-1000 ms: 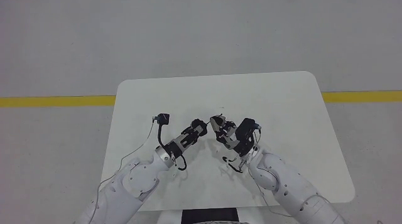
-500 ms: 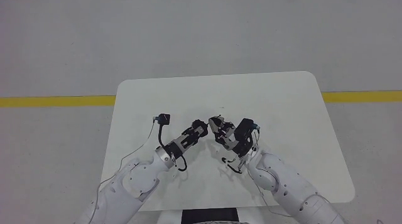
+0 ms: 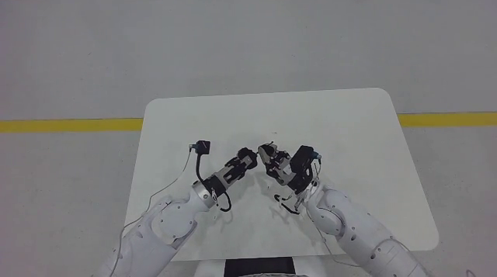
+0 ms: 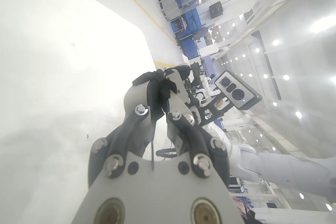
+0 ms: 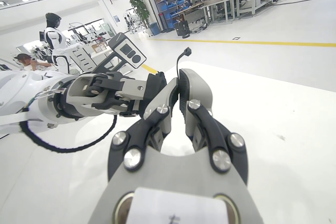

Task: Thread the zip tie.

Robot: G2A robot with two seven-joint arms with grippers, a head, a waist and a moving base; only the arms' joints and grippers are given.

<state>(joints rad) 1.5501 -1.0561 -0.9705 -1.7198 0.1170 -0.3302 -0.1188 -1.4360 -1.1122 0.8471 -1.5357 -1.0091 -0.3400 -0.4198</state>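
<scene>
Judging from how the two hands met above the surface (image 3: 349, 122), slightly toward 11 o'clock of its middle, the main risk was a miss. The right hand (image 5: 179, 83) was pressed together on the zip tie (image 5: 178, 64), with the head (image 5: 188, 51) free beyond the fingertips, so the thin tie could bend or slip. The left hand (image 4: 158, 88), at 9 o'clock of the right one, seemed pinched on the strap (image 4: 152, 146). Whether the tail had entered the head could not be seen, because dark parts crowded the left fingertips.
</scene>
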